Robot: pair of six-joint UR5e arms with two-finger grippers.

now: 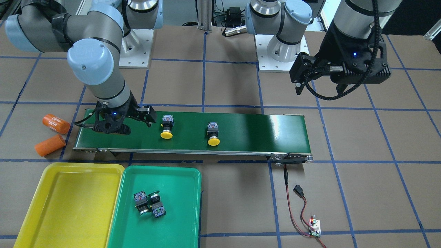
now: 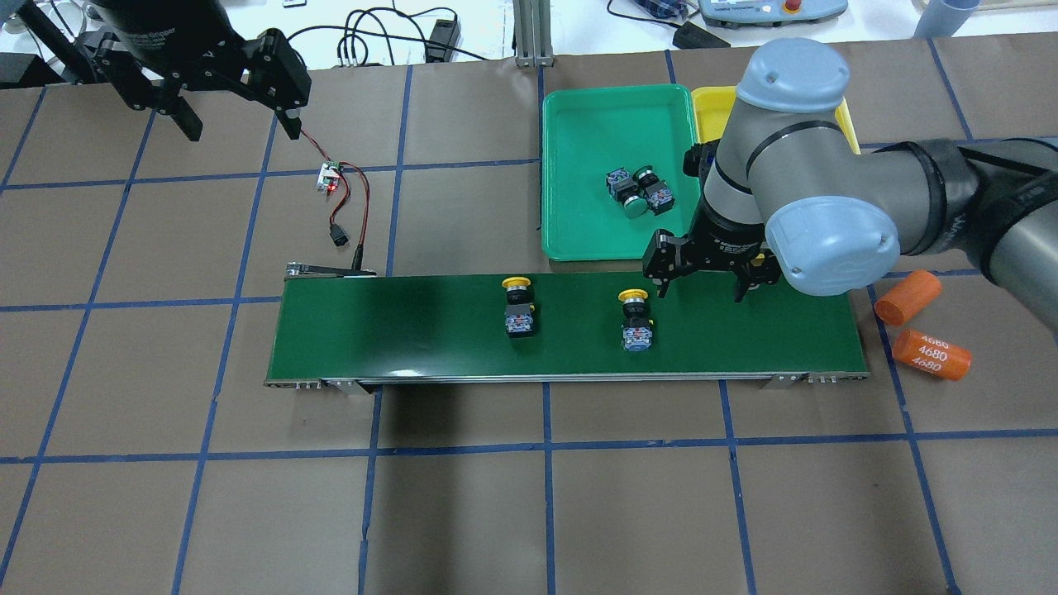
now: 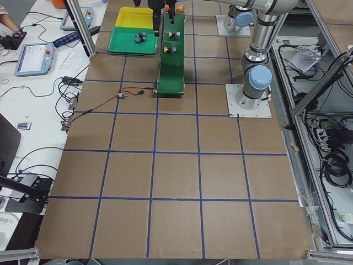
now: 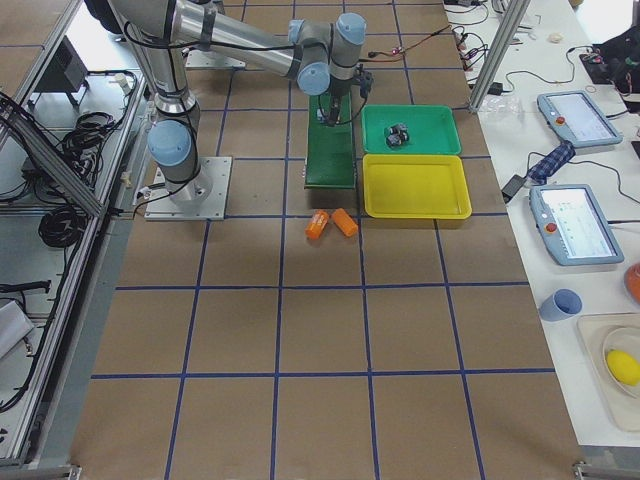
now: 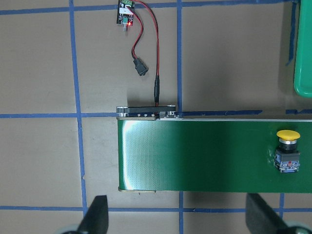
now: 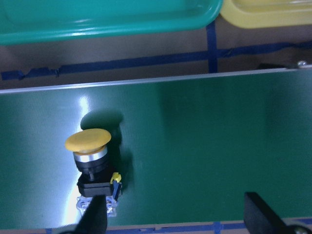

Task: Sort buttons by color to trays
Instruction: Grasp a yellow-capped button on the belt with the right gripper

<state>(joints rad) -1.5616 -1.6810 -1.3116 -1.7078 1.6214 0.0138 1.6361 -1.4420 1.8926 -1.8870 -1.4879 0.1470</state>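
Right tool [image 2: 700,291] spread, empty, over belt [image 2: 413,326], just right of a yellow button [image 2: 635,318]. The other yellow button [image 2: 518,306] sits further left. Green buttons [image 2: 640,192] are in green tray [image 2: 579,248]. Left tool [image 2: 244,130] spread, far left. Risk: button lies sideways, so an off-centre pinch could roll it off the belt.

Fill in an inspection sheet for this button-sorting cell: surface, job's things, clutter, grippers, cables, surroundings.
Surface: brown table, blue tape grid; green conveyor belt on it.
Job's things: two yellow buttons on the belt; two green buttons in the green tray; yellow tray empty.
Clutter: two orange cylinders beside the belt's end.
Grippers: left gripper open, raised; right gripper open above the belt, holding nothing.
Cables: red-black wire from belt end to circuit board.
Surroundings: pendants on side bench.
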